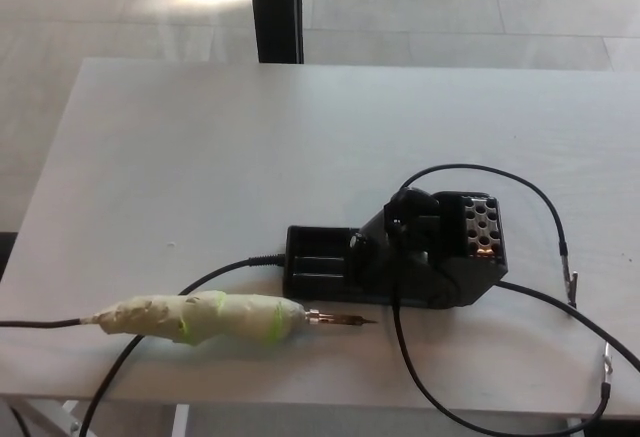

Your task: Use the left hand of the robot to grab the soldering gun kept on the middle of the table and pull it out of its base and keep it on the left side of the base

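The soldering gun (200, 318) lies flat on the white table (250, 147) near its front edge, left of the black base (400, 257). Its handle is wrapped in pale tape with green bands, and its metal tip (345, 320) points right, ending just below the base's left end. A thin cord runs from the handle's left end off the picture. The base's holder stands empty. Neither of my hands shows in the head view.
Black cables (500, 182) loop from the base across the right side of the table and over its front edge. Another cable (215, 277) runs from the base's left end toward the front left. A dark post (275, 7) stands behind the table.
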Robot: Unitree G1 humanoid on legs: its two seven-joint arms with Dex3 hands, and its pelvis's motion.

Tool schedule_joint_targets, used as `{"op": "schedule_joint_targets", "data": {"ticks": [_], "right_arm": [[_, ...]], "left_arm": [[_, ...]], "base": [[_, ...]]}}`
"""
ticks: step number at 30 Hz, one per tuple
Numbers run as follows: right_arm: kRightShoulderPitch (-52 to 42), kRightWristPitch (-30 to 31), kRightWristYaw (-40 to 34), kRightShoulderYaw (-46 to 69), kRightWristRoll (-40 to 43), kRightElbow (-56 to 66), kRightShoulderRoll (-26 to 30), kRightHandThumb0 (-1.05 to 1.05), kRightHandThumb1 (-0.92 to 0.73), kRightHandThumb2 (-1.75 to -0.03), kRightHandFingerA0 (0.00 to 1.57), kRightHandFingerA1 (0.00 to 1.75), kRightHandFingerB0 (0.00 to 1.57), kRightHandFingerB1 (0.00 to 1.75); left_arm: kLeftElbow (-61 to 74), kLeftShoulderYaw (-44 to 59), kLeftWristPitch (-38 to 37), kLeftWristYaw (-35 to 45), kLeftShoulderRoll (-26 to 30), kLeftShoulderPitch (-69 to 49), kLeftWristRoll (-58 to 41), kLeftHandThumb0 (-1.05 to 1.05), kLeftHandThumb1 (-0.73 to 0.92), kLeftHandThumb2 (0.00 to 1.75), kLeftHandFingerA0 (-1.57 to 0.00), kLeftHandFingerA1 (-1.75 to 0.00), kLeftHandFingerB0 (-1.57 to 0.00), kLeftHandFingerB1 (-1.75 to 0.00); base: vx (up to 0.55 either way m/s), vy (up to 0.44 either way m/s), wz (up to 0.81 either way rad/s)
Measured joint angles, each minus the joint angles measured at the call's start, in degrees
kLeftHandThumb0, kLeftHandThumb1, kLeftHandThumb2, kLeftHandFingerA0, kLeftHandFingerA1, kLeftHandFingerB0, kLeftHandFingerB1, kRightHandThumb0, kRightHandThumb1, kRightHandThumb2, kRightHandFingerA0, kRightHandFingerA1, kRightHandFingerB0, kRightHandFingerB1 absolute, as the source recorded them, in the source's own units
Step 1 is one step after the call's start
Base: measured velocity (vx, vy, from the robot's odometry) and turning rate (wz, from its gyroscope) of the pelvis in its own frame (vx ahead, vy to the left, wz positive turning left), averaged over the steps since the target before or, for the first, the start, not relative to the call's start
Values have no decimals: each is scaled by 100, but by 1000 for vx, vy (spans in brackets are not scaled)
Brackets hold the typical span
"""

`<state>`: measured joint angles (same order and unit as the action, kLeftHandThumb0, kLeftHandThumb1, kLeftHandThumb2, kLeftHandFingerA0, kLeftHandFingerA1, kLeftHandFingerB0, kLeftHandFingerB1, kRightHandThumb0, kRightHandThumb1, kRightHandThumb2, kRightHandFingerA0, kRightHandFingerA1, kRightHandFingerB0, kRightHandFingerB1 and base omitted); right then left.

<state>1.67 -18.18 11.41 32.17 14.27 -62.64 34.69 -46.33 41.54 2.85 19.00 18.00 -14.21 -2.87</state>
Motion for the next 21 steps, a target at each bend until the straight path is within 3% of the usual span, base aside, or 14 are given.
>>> {"op": "schedule_joint_targets", "data": {"ticks": [1,2,8,9,10,12,13,14,16,17,18,19,20,21], "right_arm": [[-1,-19,-28,13,3,-11,-18,-97,-66,-86,62,159,0,108],[0,-31,-50,14,2,-26,-31,-105,-54,-119,70,128,11,82],[48,-114,-166,16,-5,-233,-72,-100,-49,-118,58,123,13,75],[48,-116,-175,17,-4,-233,-72,-104,-51,-120,57,123,12,74],[30,-118,-187,19,-3,-196,-82,-95,-60,-88,44,157,0,93],[18,-117,-199,18,-2,-174,-90,-94,-60,-91,46,154,0,90],[15,-116,-205,17,-2,-165,-92,-93,-57,-95,49,163,0,89],[7,-112,-206,17,0,-143,-92,-96,-63,-90,49,151,0,87],[7,-110,-214,11,-4,-132,-92,-96,-60,-92,43,169,0,92],[7,-110,-220,2,-7,-132,-92,-99,-65,-86,44,158,0,92],[7,-107,-223,-4,-8,-127,-93,-99,-66,-83,40,165,0,96],[7,-104,-224,-7,-7,-113,-95,-104,-53,-120,73,132,9,71],[6,-103,-222,-4,-4,-104,-96,-99,-66,-81,41,164,0,98],[7,-103,-216,-2,0,-105,-96,-99,-66,-81,41,164,0,98]], "left_arm": [[-57,52,-33,-82,-8,40,-85,-51,43,53,-44,-81,-65,-53],[-106,79,-54,-134,-8,72,-136,-56,34,74,-29,-74,-57,-61],[115,-155,-170,-286,-7,-70,-297,-56,50,55,-27,-83,-55,-56],[180,-201,-171,-289,-7,-110,-304,-57,38,78,-34,-76,-53,-65],[272,-259,-170,-299,-7,-163,-311,-54,50,54,-29,-82,-54,-58],[410,-322,-169,-318,-8,-246,-325,-53,50,55,-31,-81,-54,-58],[429,-350,-169,-331,-7,-263,-343,-60,40,79,-32,-74,-48,-63],[429,-401,-169,-338,-4,-271,-347,-58,52,55,-30,-78,-51,-56],[427,-488,-168,-340,-3,-283,-362,-57,53,55,-33,-76,-49,-56],[427,-510,-165,-339,-2,-285,-381,-56,55,56,-40,-73,-51,-56],[430,-514,-165,-340,-1,-288,-406,-61,46,88,-49,-73,-53,-63],[438,-517,-165,-341,-1,-291,-434,-56,58,57,-74,-64,-74,-54],[427,-524,-167,-344,4,-289,-453,-56,58,58,-73,-66,-77,-54],[391,-532,-169,-345,17,-282,-468,-56,58,58,-73,-66,-77,-54]], "base": [[0,0,0],[0,0,0],[0,0,0],[0,0,0],[0,0,0],[0,0,0],[0,0,0],[0,0,0],[0,0,0],[0,0,0],[0,0,0],[0,0,0],[0,0,0],[0,0,0]]}}
